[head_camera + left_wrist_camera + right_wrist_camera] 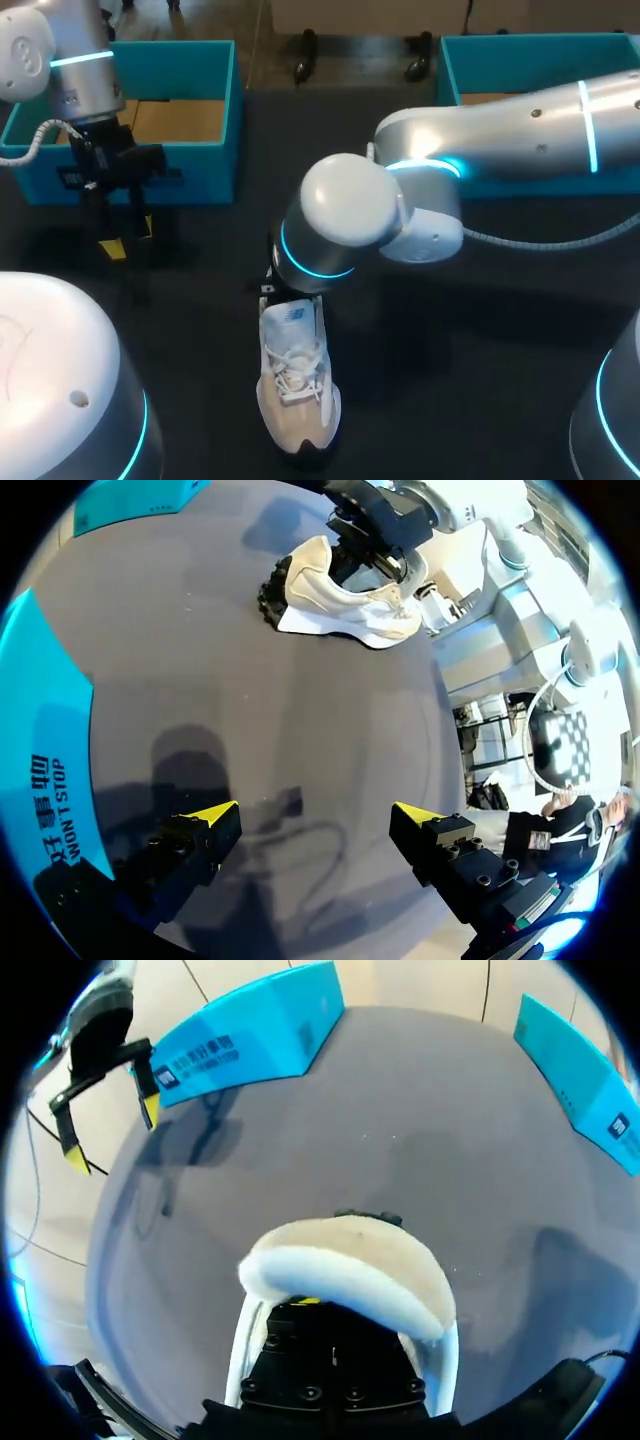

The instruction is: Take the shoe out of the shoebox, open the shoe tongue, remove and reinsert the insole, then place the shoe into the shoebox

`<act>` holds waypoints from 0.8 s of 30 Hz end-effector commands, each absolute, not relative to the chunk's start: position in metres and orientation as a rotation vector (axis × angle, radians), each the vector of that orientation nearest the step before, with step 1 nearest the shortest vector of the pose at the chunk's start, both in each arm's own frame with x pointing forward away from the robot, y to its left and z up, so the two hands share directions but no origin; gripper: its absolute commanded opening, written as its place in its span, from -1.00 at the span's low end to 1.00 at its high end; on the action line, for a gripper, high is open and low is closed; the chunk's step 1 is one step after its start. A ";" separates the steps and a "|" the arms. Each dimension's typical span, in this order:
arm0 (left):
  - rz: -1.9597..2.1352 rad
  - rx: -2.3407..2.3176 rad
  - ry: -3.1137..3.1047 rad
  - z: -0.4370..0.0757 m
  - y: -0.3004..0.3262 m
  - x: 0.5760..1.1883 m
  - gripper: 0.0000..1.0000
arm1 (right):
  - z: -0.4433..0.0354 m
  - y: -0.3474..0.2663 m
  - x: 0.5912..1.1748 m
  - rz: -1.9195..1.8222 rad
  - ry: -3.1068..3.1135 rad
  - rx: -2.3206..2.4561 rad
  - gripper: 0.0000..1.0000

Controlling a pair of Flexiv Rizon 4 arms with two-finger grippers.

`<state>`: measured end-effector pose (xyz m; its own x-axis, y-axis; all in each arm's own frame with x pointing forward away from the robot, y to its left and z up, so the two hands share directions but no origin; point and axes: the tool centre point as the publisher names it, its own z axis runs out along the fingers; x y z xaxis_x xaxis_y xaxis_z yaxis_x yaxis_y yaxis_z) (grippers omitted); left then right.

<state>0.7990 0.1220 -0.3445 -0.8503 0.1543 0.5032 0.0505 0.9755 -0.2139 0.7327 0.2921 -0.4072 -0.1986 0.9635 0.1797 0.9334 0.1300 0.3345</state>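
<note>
left claw (312, 815): wide open, holding nothing. Two yellow wedge tips on blocky black fingers, hanging over the table (450, 350) just on the near side of the left box (180, 170).
right claw (318, 1310): parked right at the heel of the shoe (295, 385). Honestly can't tell if it's clamped or loose, the fat padded collar hides that.
shoe: out of the boxes, upright on its sole mid-table, toe pointing to the near edge. Off-white upper, white laces, puffy rounded collar, dark treaded sole showing at the toe.
left box: teal cardboard, open top, brown inside, far left.
right box (520, 40): same teal, far right.
table: dark, matte, flat.
</note>
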 end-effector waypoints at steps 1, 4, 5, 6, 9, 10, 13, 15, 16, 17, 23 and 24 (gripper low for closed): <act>0.249 -0.154 -2.575 -0.344 0.119 0.802 1.00 | -0.429 0.309 0.723 0.427 2.282 1.921 -1.00; 0.253 -0.163 -2.576 -0.343 0.116 0.803 1.00 | -0.430 0.309 0.712 0.280 2.284 1.924 -1.00; 0.255 -0.168 -2.575 -0.344 0.114 0.802 1.00 | -0.430 0.308 0.708 0.243 2.283 1.926 -1.00; 0.256 -0.174 -2.574 -0.344 0.112 0.802 1.00 | -0.430 0.306 0.702 0.201 2.285 1.929 -1.00; 0.259 -0.187 -2.571 -0.345 0.106 0.802 1.00 | -0.431 0.301 0.689 0.079 2.285 1.939 -1.00; 0.260 -0.194 -2.569 -0.345 0.104 0.801 1.00 | -0.431 0.299 0.685 0.049 2.284 1.943 -1.00; 0.259 -0.211 -2.566 -0.345 0.097 0.800 1.00 | -0.432 0.292 0.677 0.009 2.288 1.955 -1.00; 0.260 -0.220 -2.564 -0.345 0.091 0.798 1.00 | -0.432 0.289 0.674 -0.001 2.290 1.956 -1.00; 0.260 -0.224 -2.565 -0.344 0.089 0.798 1.00 | -0.432 0.287 0.673 -0.010 2.292 1.960 -1.00; 0.263 -0.228 -2.565 -0.344 0.088 0.797 1.00 | -0.431 0.286 0.672 -0.013 2.293 1.960 -1.00; 0.268 -0.234 -2.575 -0.339 0.080 0.793 1.00 | -0.407 0.272 0.674 0.193 2.281 1.928 -1.00; 0.268 -0.233 -2.576 -0.339 0.079 0.792 1.00 | -0.401 0.270 0.676 0.213 2.273 1.916 -1.00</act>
<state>0.7950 0.0804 -0.3408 -0.8390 0.2188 0.4983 0.1088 0.9646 -0.2404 0.6836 0.2854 -0.4050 -0.1693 0.9817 -0.0875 0.9747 0.1799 0.1326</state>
